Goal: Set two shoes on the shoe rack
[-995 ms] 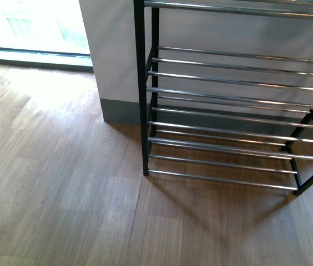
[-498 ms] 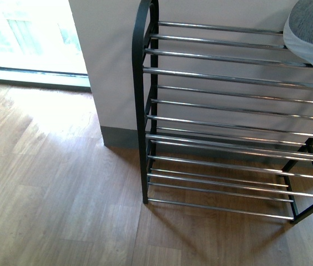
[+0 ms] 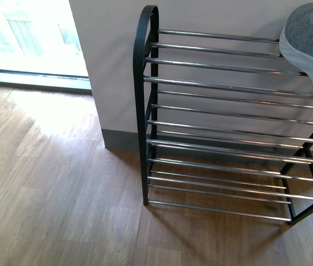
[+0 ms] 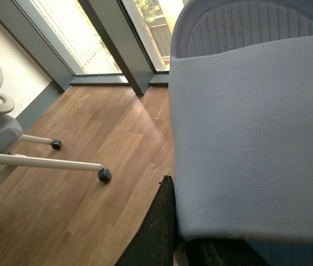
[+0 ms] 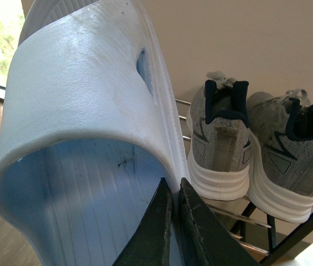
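Observation:
The shoe rack [image 3: 223, 84], a black frame with chrome bars, stands against the wall in the front view. At that view's right edge a pale-rimmed, grey-faced shoe [image 3: 305, 33] rests on the upper bars; I cannot tell which shoe it is. My left gripper [image 4: 176, 191] is shut on a pale blue slipper [image 4: 251, 138], whose strap hides one finger. My right gripper [image 5: 173, 185] is shut on the side rim of a second pale blue slipper [image 5: 84, 100], held close to the rack's bars [image 5: 226, 209].
Two grey knit sneakers [image 5: 220, 144] [image 5: 289, 155] with white soles stand on the rack, heels toward my right wrist camera. A white office chair base [image 4: 45, 160] on castors rests on the wooden floor [image 3: 51, 194]. A bright window [image 3: 23, 33] lies left of the wall.
The rack has slid down in the front view, bringing its looped top end into sight. More of the pale-rimmed shoe shows at the right edge.

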{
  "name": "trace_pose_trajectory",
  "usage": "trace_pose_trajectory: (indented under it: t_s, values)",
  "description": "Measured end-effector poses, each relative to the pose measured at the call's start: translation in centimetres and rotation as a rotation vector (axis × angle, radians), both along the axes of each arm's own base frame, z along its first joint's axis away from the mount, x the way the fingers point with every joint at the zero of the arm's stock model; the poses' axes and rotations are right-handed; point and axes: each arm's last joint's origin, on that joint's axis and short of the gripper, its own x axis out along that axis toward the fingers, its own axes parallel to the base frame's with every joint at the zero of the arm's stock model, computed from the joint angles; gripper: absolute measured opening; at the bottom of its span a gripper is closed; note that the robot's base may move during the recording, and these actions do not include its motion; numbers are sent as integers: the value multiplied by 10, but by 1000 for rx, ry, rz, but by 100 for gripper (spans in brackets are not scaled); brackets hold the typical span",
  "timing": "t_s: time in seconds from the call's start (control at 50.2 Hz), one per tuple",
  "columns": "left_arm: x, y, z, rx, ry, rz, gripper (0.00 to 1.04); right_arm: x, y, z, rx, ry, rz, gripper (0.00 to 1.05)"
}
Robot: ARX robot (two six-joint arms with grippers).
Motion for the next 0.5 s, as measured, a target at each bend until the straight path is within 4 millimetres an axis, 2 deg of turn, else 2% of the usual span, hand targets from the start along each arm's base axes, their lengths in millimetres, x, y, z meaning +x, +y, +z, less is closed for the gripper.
trace_pose_trajectory:
  t_s: [0.498]
  values:
    - [0,0,0,0,-1,0,2,0,0,0,0,0,0,2]
